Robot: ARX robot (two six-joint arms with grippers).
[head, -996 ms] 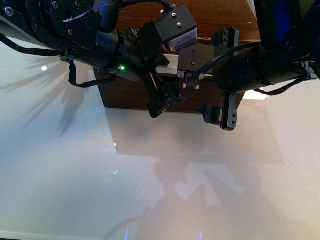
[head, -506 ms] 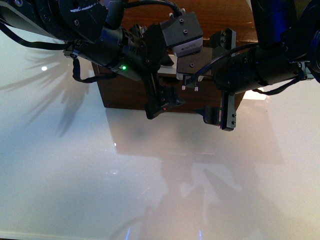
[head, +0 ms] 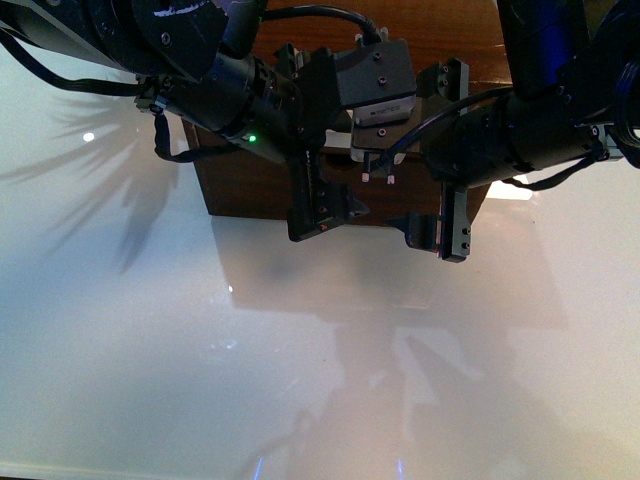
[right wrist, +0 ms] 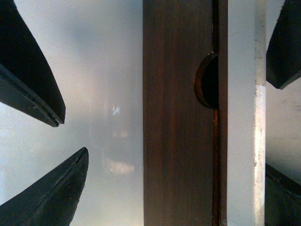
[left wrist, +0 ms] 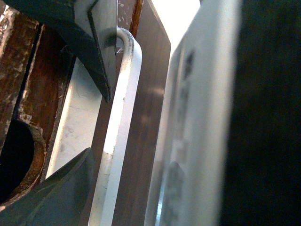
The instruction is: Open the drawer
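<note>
The left pincer (left wrist: 99,125) stands open: in its wrist view the two dark fingers (left wrist: 96,42) are apart, with a clear gap between their tips. The white bar handle (left wrist: 121,117) runs past that gap just beyond the tips, and one finger overlaps the handle's curved end. Whether either tip touches the bar cannot be told. Behind the handle lies the dark brown wooden front of the drawer (left wrist: 75,117). Further out from the fingers, the semicircular notch (left wrist: 16,160) shows as a dark hollow in the worn wood edge. On the handle's other side a blurred pale and dark surface fills the view, too close to name.

The right pincer (head: 438,230) is open as well, its fingers (right wrist: 33,75) spread wide in its own wrist view. Below it, beyond the fingertips, lie the brown front of the wooden cabinet (right wrist: 178,141), the notch and the handle, none of them touched. A thin dark seam runs between the notched front panel and the drawer's edge.

In the front view both pincers hang side by side before the cabinet's near face, tips pointing down toward the glossy white desk (head: 150,330), which carries the arms' shadows.
</note>
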